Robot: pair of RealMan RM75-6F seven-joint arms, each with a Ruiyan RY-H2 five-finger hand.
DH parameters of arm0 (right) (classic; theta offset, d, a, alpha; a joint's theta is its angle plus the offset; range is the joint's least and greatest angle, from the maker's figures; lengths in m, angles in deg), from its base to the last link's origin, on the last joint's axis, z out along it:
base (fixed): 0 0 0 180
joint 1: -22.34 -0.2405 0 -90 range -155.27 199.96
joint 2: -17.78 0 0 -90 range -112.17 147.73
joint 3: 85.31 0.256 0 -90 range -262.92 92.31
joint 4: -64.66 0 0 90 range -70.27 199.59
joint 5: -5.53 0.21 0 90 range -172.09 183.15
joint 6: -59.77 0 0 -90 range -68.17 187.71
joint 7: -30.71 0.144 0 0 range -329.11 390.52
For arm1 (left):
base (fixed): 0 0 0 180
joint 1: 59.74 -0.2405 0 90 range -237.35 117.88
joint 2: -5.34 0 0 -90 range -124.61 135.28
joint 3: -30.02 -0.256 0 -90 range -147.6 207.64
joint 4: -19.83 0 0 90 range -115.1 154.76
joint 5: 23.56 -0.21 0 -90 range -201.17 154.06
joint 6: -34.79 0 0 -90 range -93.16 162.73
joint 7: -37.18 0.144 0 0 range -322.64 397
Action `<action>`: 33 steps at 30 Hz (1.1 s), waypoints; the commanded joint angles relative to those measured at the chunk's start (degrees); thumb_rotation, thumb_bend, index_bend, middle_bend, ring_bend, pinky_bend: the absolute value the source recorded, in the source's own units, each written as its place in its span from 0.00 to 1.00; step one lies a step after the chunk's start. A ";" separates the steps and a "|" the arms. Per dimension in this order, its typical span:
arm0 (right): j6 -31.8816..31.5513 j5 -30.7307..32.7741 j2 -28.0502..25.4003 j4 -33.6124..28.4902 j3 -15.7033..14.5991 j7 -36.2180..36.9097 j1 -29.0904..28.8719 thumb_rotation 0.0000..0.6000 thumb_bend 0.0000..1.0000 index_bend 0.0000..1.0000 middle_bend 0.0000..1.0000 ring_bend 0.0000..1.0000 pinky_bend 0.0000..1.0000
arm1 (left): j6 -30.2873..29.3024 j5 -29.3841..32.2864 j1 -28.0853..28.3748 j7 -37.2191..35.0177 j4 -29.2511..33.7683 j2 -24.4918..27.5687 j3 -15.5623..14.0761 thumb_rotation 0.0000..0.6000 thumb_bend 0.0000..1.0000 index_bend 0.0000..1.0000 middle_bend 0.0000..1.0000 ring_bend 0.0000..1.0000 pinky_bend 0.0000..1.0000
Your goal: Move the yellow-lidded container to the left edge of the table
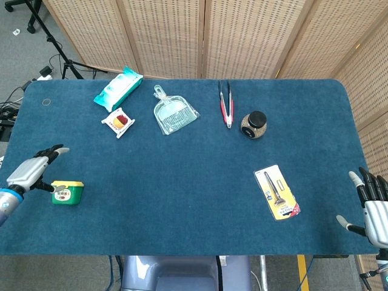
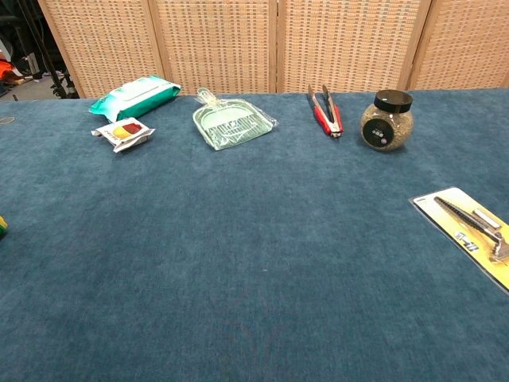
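Yellow-lidded container [image 1: 67,192] is lying on its side near the table's [image 1: 194,200] left edge; the left hand [image 1: 29,173] is hovering beside it, fingers spread, empty, and should withdraw without nudging it.

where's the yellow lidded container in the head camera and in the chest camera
Head view: the yellow-lidded container sits near the table's left edge, just right of the left hand.
Chest view: only a sliver shows at the left border.
Shared landmark: the green wipes pack at the far left.
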 commanded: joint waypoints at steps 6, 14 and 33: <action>0.00 -0.17 -0.02 -0.14 -0.11 -0.05 0.00 1.00 0.00 0.05 0.00 0.00 0.00 | -8.30 -7.90 -6.86 -2.01 -12.31 -6.58 -4.29 1.00 0.18 0.00 0.00 0.00 0.00; -0.02 -0.18 -0.12 -0.20 -0.15 0.08 0.05 1.00 0.00 0.05 0.00 0.00 0.00 | -15.60 -10.20 -10.76 -2.57 -22.79 -14.90 -4.52 1.00 0.18 0.00 0.00 0.00 0.00; 0.89 0.36 -0.82 -0.32 -0.20 1.33 -0.12 1.00 0.00 0.05 0.00 0.00 0.00 | -20.71 -13.42 -12.57 -2.23 -29.08 -20.72 -5.45 1.00 0.18 0.29 0.18 0.15 0.19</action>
